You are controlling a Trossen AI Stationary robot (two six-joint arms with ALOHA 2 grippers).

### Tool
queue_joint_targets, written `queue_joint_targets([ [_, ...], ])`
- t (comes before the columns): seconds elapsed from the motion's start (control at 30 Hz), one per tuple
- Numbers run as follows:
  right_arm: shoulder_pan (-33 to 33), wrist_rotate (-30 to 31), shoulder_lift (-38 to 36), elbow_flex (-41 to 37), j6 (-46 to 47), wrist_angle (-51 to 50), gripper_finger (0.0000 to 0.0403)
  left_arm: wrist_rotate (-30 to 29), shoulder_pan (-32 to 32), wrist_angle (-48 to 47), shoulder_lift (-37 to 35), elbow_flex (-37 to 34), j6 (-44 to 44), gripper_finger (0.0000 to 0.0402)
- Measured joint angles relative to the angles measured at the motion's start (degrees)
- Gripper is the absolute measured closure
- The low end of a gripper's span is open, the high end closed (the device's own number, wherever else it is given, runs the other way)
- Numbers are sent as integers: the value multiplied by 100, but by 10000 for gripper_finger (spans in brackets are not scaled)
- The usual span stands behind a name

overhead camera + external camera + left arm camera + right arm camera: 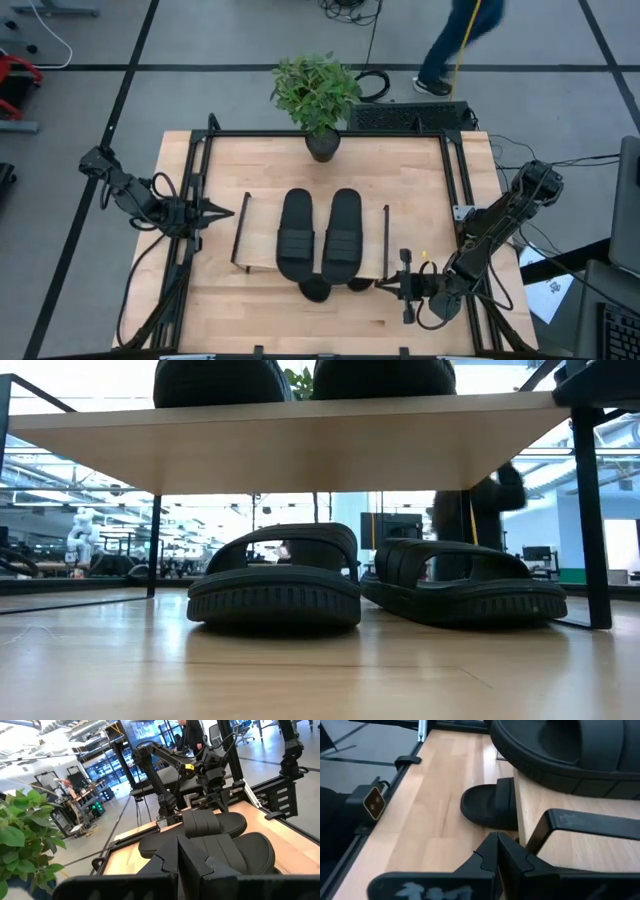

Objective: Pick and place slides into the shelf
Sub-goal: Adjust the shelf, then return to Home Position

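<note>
The shelf (262, 232) stands mid-table, a light wood board on black wire end frames. Two black slides (296, 235) (344, 232) lie side by side on top of it. Two more slides (275, 585) (465, 585) rest on their soles on the table under the board (300, 445), their ends poking out at its near edge (315, 289). My left gripper (225, 212) is shut and empty, level, just left of the shelf's left end frame. My right gripper (385, 285) is shut and empty at the shelf's near right corner, pointing toward the slide under the board (490, 810).
A potted plant (318, 100) stands at the table's far edge, behind the shelf. Black frame rails (190, 200) run along the table's left and right sides. A person (450, 50) walks on the floor beyond the table. Bare tabletop lies near the front edge (300, 325).
</note>
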Motion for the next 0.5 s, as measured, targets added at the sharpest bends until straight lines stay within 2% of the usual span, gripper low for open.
queue_joint_targets([
  [0.17, 41, -95, -15, 0, -191, 191, 403, 9, -1, -104, -1, -2, -127, 396],
  [0.27, 195, -376, -227, 0, -625, 449, 403, 179, -2, -164, -2, -2, -84, 396],
  [0.5, 611, -488, -1609, 0, -2217, 736, 403, 369, 0, -29, -2, -4, 509, 396],
])
